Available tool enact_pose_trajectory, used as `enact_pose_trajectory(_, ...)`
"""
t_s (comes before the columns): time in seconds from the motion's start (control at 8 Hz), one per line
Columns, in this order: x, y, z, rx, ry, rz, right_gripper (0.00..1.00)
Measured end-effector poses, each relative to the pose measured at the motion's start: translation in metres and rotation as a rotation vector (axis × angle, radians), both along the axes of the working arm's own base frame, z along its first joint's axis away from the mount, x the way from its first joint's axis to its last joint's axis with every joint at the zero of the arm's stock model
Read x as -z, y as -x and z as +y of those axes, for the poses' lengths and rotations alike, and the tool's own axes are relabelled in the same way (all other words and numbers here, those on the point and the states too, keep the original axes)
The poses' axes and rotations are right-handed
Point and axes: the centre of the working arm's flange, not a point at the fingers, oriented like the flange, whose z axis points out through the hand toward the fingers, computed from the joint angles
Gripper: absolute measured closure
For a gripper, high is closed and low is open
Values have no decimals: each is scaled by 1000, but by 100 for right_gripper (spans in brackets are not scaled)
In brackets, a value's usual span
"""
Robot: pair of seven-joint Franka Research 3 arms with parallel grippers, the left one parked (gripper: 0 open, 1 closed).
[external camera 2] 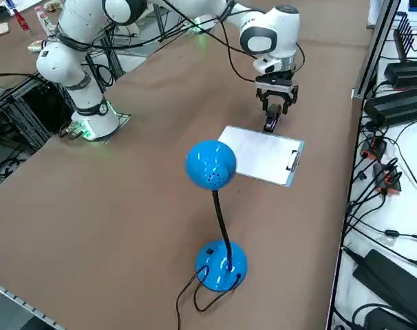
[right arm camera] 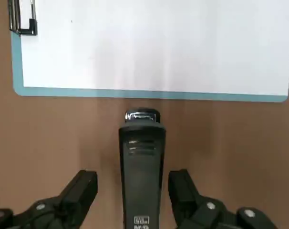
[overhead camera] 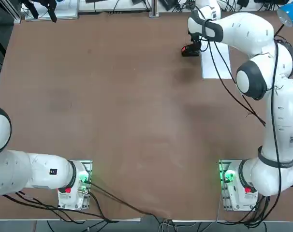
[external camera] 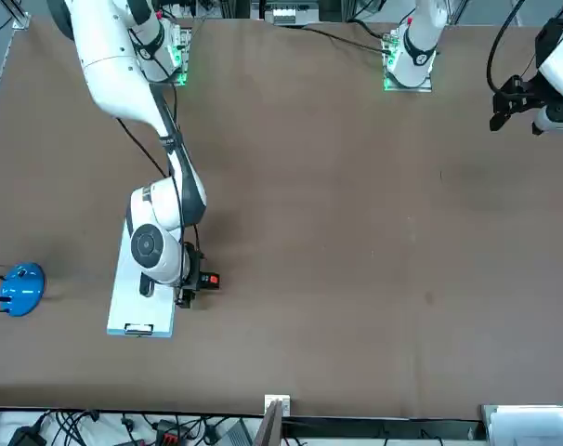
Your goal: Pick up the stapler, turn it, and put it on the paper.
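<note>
The black stapler (right arm camera: pixel 142 162) lies on the brown table just beside the paper's long edge, its metal nose pointing at the sheet. Its red spot shows in the top view (overhead camera: pixel 185 49) and the front view (external camera: pixel 210 279). My right gripper (right arm camera: pixel 133 179) is down over the stapler (external camera 2: pixel 270 125) and open, one finger on each side of the body with a small gap left on both sides. The paper (right arm camera: pixel 154 43) is a white sheet on a light blue board with a metal clip (right arm camera: pixel 23 19) at one short end. It also shows under the arm (overhead camera: pixel 216 65) and in the right side view (external camera 2: pixel 263 155).
A blue desk lamp (external camera 2: pixel 212 165) stands on the table near the paper, its base (external camera: pixel 19 288) close to the table's edge. Cables and power supplies (external camera 2: pixel 394 103) lie beyond the table's far edge. Bare brown tabletop (overhead camera: pixel 127 106) stretches across the middle.
</note>
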Motion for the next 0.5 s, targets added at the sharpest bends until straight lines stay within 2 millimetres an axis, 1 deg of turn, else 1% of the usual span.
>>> enact_pose_trajectory(0.12, 1, 0, 0, -2, 5, 0, 12)
enact_pose_trajectory(0.38, 3, 0, 0, -3, 8, 2, 22)
enact_pose_trajectory(0.5, 4, 1, 0, -9, 16, 1, 35)
